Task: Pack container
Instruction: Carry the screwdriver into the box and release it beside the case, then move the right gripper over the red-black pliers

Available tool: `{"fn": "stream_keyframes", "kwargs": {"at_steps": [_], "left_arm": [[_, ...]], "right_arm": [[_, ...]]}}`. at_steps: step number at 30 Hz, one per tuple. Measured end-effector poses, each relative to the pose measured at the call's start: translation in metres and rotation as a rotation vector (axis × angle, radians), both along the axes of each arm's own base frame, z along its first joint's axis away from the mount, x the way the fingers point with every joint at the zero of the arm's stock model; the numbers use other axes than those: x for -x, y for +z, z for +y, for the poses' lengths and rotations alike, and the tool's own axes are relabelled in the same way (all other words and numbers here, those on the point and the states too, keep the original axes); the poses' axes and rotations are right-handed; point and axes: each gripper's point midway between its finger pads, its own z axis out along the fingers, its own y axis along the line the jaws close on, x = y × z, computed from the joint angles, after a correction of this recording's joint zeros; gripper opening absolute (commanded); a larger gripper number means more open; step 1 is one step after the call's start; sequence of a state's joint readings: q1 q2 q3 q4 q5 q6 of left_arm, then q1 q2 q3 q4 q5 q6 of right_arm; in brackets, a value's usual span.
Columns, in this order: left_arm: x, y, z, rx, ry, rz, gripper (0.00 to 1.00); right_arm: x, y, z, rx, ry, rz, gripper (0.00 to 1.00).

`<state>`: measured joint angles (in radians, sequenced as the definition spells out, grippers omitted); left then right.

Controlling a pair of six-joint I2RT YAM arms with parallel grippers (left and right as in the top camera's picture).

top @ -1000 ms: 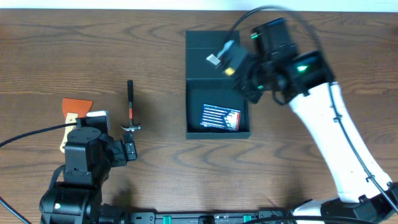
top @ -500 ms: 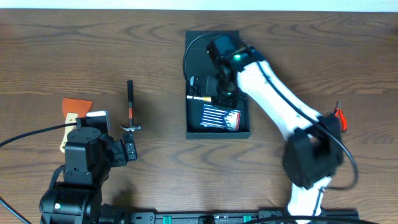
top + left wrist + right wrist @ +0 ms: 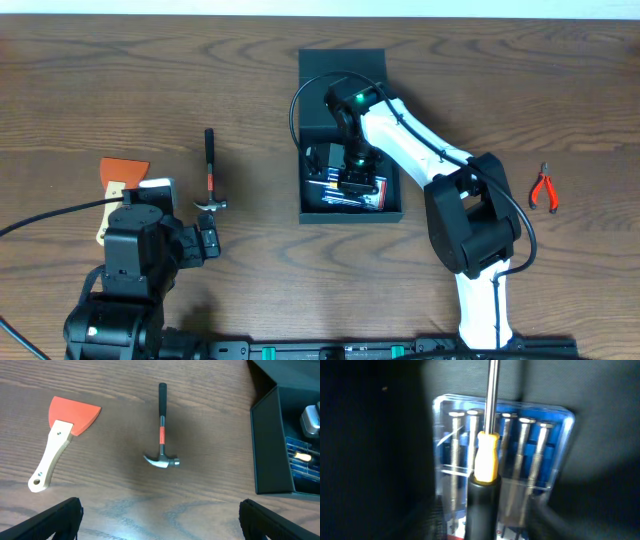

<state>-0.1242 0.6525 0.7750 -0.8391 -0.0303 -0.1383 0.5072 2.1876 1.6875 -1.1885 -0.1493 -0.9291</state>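
Observation:
The dark teal container (image 3: 350, 213) stands open at the table's middle, its flap lid (image 3: 342, 68) lying flat behind it. My right gripper (image 3: 346, 176) reaches down inside it. A screwdriver (image 3: 486, 455) with a black and yellow handle lies between its open jaws (image 3: 485, 520), with a gap on each side. It rests on a blue bit case (image 3: 545, 440) on the container's floor. My left gripper (image 3: 161, 525) hangs open over bare wood, well left of the container's wall (image 3: 270, 445), with nothing between its fingers.
A small hammer (image 3: 210, 170) lies left of the container, head toward me. An orange scraper with a wooden handle (image 3: 120, 178) lies further left. Red-handled pliers (image 3: 545, 188) lie at the right. The left arm's wrist and forearm fill the near left.
My right arm has swung down from above the lid into the container with the screwdriver, and its jaws have parted. The pliers now show. The left arm has stayed still.

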Motion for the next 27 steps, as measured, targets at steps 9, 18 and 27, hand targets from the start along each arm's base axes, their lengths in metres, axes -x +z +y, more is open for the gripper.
{"fn": "stream_keyframes", "kwargs": {"at_steps": [9,18,27], "left_arm": [[0.002,-0.001,0.0,-0.001,0.0,0.009,0.99],[0.003,-0.003,0.0,-0.002,0.0,0.018,0.99],[0.003,-0.003,0.0,-0.002,0.0,0.019,0.98]], "right_arm": [[0.009,0.005,-0.002,0.011,-0.019,0.042,0.82],[-0.017,0.041,-0.012,0.064,-0.192,0.017,0.99],[-0.079,0.14,-0.048,0.063,-0.56,-0.207,0.99]]}}
